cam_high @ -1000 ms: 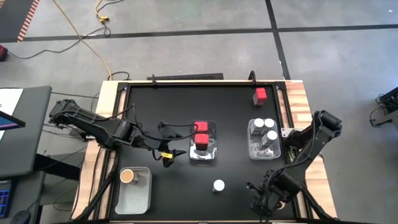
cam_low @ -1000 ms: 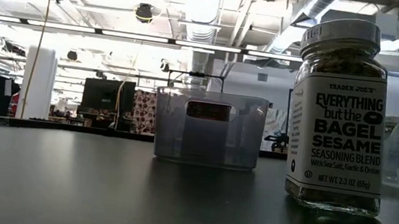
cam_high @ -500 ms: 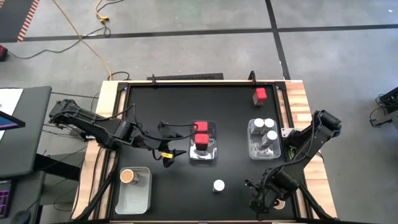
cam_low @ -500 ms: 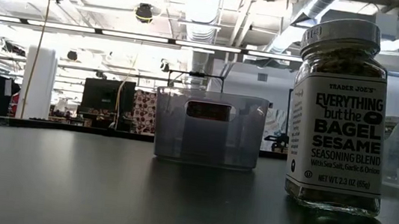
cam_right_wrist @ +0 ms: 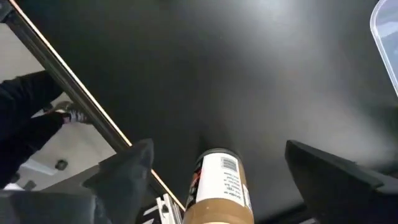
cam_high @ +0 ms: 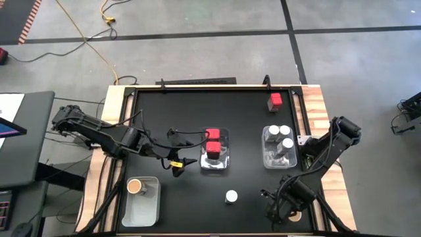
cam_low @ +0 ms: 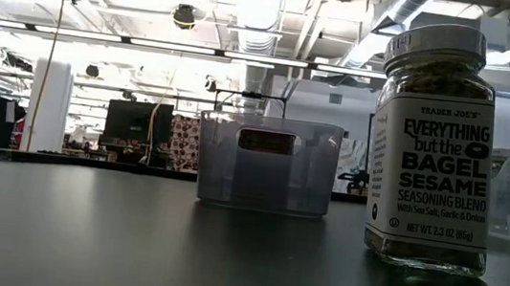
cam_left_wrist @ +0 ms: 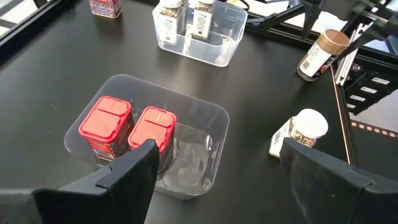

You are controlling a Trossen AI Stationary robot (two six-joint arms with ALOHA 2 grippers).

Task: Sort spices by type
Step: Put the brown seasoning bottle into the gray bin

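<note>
Two red square-topped spices (cam_left_wrist: 127,127) stand in the middle clear bin (cam_left_wrist: 205,115). My left gripper (cam_left_wrist: 217,144) hovers open over that bin, at its left side in the high view (cam_high: 179,166). Three white-lidded jars (cam_high: 281,135) stand in the right bin (cam_high: 266,153). Another white-lidded jar (cam_high: 231,196) stands alone near the table's near edge; the low view shows it close up (cam_low: 436,144). A brown-topped jar (cam_right_wrist: 214,186) stands upright on the table between the wide-open fingers of my right gripper (cam_right_wrist: 219,149), which points down over it near the near right corner (cam_high: 283,209).
A third red spice (cam_high: 275,101) stands by the far right edge. The near left bin (cam_high: 150,209) holds one brown-topped jar (cam_high: 135,186). A metal rail (cam_right_wrist: 74,99) runs along the table edge beside my right gripper. Bare black tabletop lies between the bins.
My right gripper has shifted slightly toward the table's far side at the near right corner, and the brown jar's tan top now shows beside it in the high view. My left arm has kept still.
</note>
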